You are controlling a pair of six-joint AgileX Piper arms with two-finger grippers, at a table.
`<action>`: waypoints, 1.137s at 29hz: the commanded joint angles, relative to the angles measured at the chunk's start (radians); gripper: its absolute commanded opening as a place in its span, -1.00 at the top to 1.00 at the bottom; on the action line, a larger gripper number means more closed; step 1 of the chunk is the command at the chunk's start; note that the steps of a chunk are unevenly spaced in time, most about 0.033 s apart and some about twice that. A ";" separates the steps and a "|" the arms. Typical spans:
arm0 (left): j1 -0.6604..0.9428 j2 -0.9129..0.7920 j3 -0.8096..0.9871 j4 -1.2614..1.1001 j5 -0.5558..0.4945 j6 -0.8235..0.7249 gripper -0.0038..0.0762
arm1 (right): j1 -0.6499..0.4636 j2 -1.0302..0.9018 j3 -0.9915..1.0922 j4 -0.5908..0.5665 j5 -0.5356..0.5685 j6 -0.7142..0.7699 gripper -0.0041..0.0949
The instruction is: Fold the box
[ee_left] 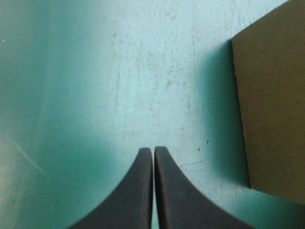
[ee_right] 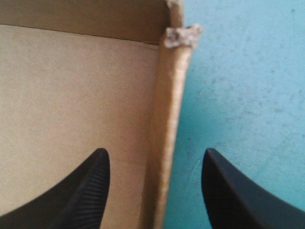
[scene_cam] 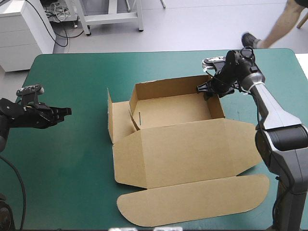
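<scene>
The brown box (scene_cam: 183, 144) sits at the middle of the teal-green cover (scene_cam: 72, 159) as an open tray, its lid lying flat toward the near edge. The right gripper (scene_cam: 208, 89) is at the tray's far right corner, its black fingers spread wide astride the right wall (ee_right: 167, 119), one inside and one outside. The left gripper (scene_cam: 65, 111) is pressed closed and empty over bare cover, well apart from the box's left flap (ee_left: 271, 109).

A lab – white cabinet (scene_cam: 21, 36), floor cables (scene_cam: 57, 13), teal-green table (scene_cam: 72, 163).
</scene>
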 commanded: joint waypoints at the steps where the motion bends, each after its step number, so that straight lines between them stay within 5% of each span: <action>1: 0.002 -0.030 -0.030 -0.041 -0.022 0.001 0.92 | -0.002 -0.053 -0.024 0.007 -0.021 -0.002 0.20; 6: 0.002 -0.030 -0.030 -0.041 -0.026 0.001 0.92 | -0.002 -0.053 -0.024 0.007 -0.021 -0.002 0.97; 19: 0.002 -0.030 -0.030 -0.042 -0.068 0.001 0.85 | -0.041 -0.170 -0.024 0.018 -0.019 0.023 0.95; 23: 0.002 -0.030 -0.030 -0.059 -0.059 0.001 0.45 | -0.117 -0.255 -0.024 0.134 -0.019 0.009 0.95; 28: 0.002 -0.030 -0.030 -0.144 -0.065 0.001 -0.51 | -0.200 -0.340 -0.022 0.201 -0.019 -0.007 0.95; 30: 0.002 -0.030 -0.030 -0.190 -0.074 -0.002 -0.71 | -0.217 -0.372 -0.008 0.225 -0.019 -0.019 0.95; 33: 0.002 -0.023 -0.030 -0.314 -0.069 -0.002 -0.74 | -0.245 -0.436 0.054 0.305 -0.019 -0.051 0.95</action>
